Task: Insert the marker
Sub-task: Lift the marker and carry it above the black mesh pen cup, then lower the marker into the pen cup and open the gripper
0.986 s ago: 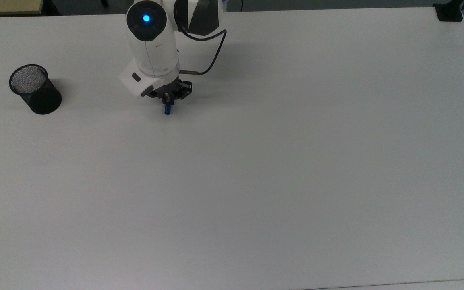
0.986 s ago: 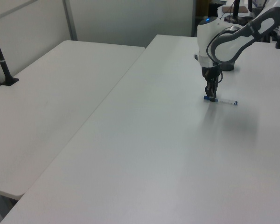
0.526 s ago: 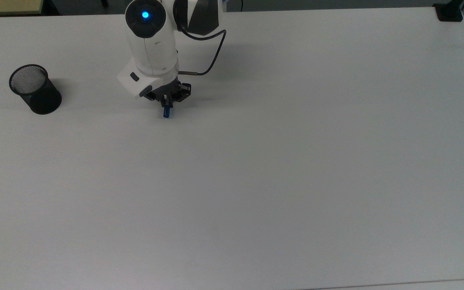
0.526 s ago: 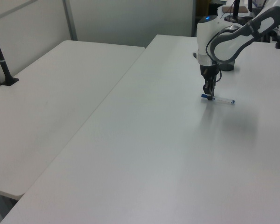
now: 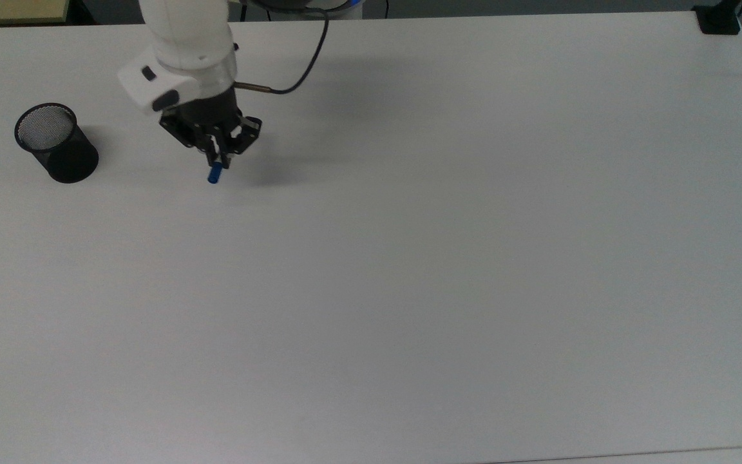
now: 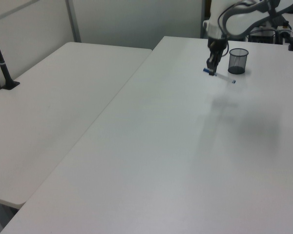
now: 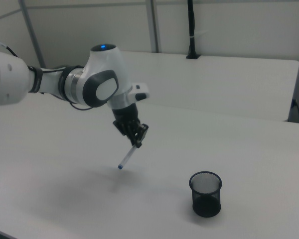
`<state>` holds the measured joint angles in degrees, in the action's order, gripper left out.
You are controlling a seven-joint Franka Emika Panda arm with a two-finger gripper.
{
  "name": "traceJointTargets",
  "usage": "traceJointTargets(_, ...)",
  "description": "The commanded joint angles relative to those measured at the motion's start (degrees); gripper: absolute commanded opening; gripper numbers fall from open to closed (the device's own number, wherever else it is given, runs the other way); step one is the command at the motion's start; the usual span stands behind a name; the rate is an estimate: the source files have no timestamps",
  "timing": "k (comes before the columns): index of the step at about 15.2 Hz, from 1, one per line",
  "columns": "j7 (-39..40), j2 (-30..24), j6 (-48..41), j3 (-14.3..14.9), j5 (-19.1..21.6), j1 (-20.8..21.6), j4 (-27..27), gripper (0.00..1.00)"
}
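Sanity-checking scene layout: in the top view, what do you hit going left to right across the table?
Black mesh cup → gripper holding the marker by its blue-capped end → a long bare stretch of white table → black clamp base at the far top-right corner.

The top view looks straight down on the white table (image 5: 409, 290), arm base at 12 o'clock. The left view stands back off one table end, looking along it. The right view sits nearer, low, opposite. All three share the black mesh cup (image 5: 55, 143) (image 6: 238, 60) (image 7: 206, 193).
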<state>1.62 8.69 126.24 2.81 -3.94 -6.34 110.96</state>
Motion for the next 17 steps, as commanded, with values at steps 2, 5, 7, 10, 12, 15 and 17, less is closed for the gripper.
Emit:
traceJointTargets(2,-0.7,-4.2,5.0,0.1,-0.6,-5.4,1.5,0.12)
traceJointTargets(5,-0.7,-4.4,11.0,3.6,-0.8,-6.5,1.5,0.12)
traceJointTargets(7,-0.6,-4.3,15.9,5.7,-0.9,-6.6,1.5,0.12)
traceJointTargets(10,0.6,-4.4,20.5,9.5,-1.0,-6.7,1.5,0.11)
traceJointTargets(12,2.2,-4.0,23.2,11.1,-1.0,-7.0,1.9,0.11)
traceJointTargets(15,2.6,-3.0,26.1,11.3,-1.0,-8.9,2.3,0.11)
traceJointTargets(17,2.7,-2.2,28.4,11.3,-1.0,-10.1,3.2,0.11)
